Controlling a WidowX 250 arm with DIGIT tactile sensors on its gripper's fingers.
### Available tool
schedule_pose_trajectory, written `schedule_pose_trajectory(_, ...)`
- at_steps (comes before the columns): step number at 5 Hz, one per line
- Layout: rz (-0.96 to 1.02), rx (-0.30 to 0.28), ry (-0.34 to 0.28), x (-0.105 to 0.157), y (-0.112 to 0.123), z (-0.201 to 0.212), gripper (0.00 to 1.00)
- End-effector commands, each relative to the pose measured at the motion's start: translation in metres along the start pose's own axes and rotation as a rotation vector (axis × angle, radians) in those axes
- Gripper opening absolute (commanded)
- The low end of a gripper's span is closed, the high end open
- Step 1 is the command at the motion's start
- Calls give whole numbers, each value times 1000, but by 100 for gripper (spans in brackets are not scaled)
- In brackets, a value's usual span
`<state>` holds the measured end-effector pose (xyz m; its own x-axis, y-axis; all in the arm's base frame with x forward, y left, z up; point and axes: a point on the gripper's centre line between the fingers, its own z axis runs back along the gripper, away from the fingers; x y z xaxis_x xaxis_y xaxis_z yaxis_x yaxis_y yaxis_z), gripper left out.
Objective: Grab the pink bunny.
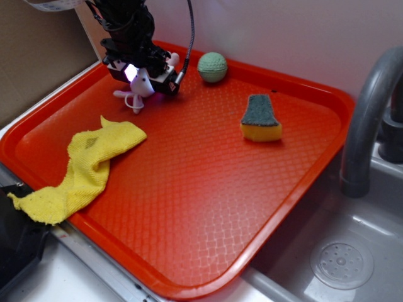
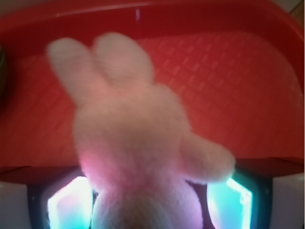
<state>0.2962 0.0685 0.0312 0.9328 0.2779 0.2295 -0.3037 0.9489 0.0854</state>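
From my seat, the yellow cloth drapes over the near-left rim of the red tray. At the far left, my gripper sits low over the pink bunny, which lies on the tray floor. On the wrist view the pink bunny fills the space between the two lit fingers, legs pointing away; I cannot tell whether they press it. Right of that sit the green ball, then the sponge.
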Motion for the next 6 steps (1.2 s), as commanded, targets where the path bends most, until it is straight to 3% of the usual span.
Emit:
schedule_pose_trajectory(1, 31, -22, -92, 7, 6, 47, 0)
schedule_pose_trajectory(2, 13, 31, -129, 3, -1, 61, 0)
schedule_pose_trajectory(3, 4, 18, -103, -11, -12, 102, 0)
schedule_pose_trajectory(4, -129, -134, 58, -37, -25, 158, 0)
schedule_pose_trajectory(6, -197, -255, 163, -58, -21, 217, 0)
